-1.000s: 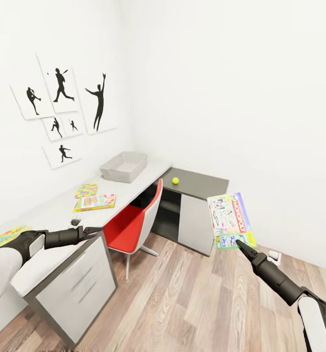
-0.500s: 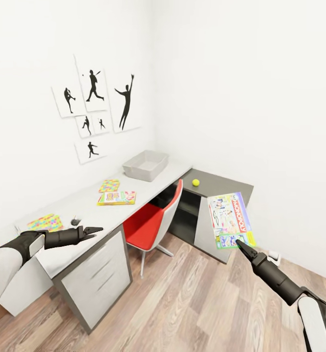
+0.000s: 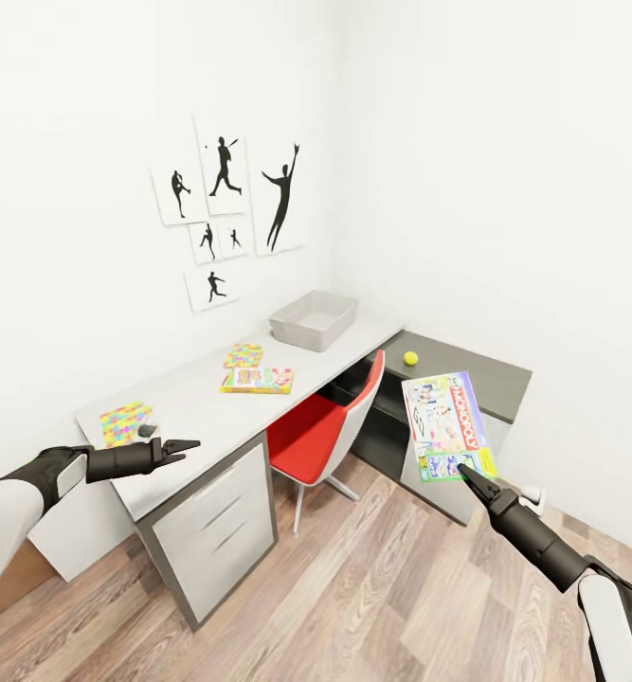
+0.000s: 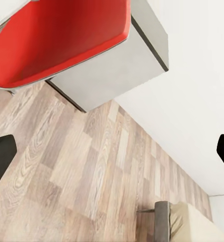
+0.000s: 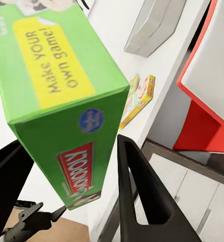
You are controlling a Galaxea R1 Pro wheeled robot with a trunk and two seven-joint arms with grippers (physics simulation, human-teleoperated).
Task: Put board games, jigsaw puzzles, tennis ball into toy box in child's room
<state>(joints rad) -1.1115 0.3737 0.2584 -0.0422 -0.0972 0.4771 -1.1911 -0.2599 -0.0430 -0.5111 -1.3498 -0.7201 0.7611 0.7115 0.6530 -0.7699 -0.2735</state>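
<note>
My right gripper is shut on the lower edge of the green-and-white Monopoly board game, held upright in the air in front of the dark corner of the table. The right wrist view has the box between the fingers. The grey toy box stands at the table's far end. Near it lie a jigsaw puzzle and a flat board game. A second puzzle lies at the near end. The tennis ball sits on the dark section. My left gripper hangs open by the table's near corner.
A red chair is pushed under the table between the drawer cabinet and the corner unit. Wood floor spreads in front. The left wrist view has the chair's seat and a bed corner.
The whole picture has shifted right, so the camera has moved. Both arms keep their pose, and the Monopoly box stays in my right gripper.
</note>
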